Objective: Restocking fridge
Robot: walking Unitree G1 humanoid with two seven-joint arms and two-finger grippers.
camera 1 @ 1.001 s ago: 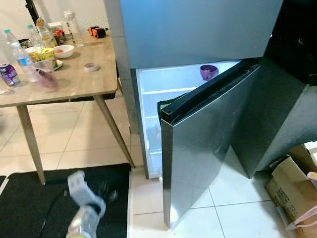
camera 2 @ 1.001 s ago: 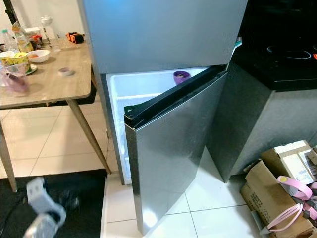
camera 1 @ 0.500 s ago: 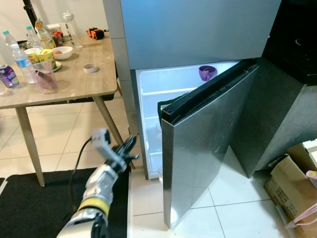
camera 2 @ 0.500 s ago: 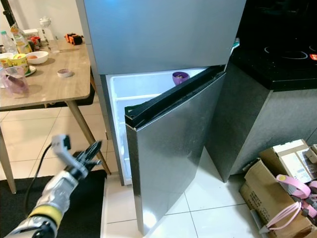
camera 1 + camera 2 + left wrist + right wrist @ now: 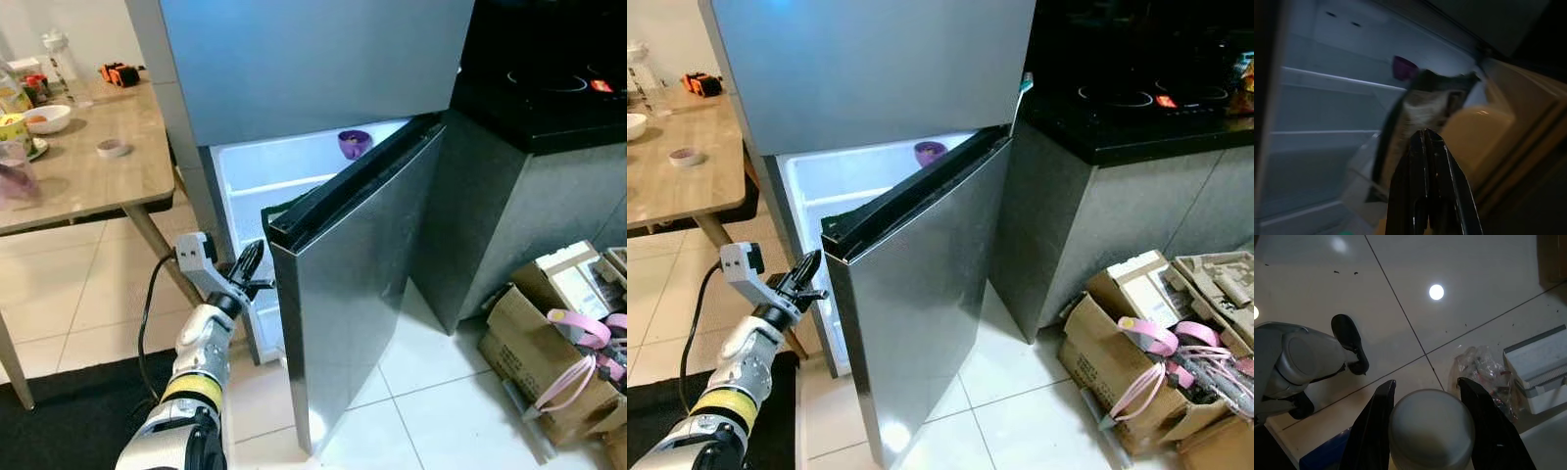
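The grey fridge's lower door [image 5: 362, 284] stands partly open, showing the lit white compartment [image 5: 260, 181]. A purple bowl [image 5: 355, 144] sits on its top shelf. My left gripper [image 5: 250, 266] is raised at the gap between the compartment and the door's edge, its fingers [image 5: 1425, 161] shut with nothing in them and pointing into the fridge. In the left wrist view the purple bowl [image 5: 1403, 67] lies ahead, above the shelves. My right gripper [image 5: 1426, 382] hangs low over the tiled floor, shut on a round white-topped container [image 5: 1431, 428].
A wooden table [image 5: 83, 181] with a bowl and a tape roll stands to the left. A dark counter with a cooktop [image 5: 549, 98] is right of the fridge. Cardboard boxes with pink straps [image 5: 554, 333] sit at the lower right. A black mat [image 5: 69, 411] covers the floor at the left.
The camera has turned to the right. My left arm has risen from low over the black mat to the fridge opening, close to the door's edge.
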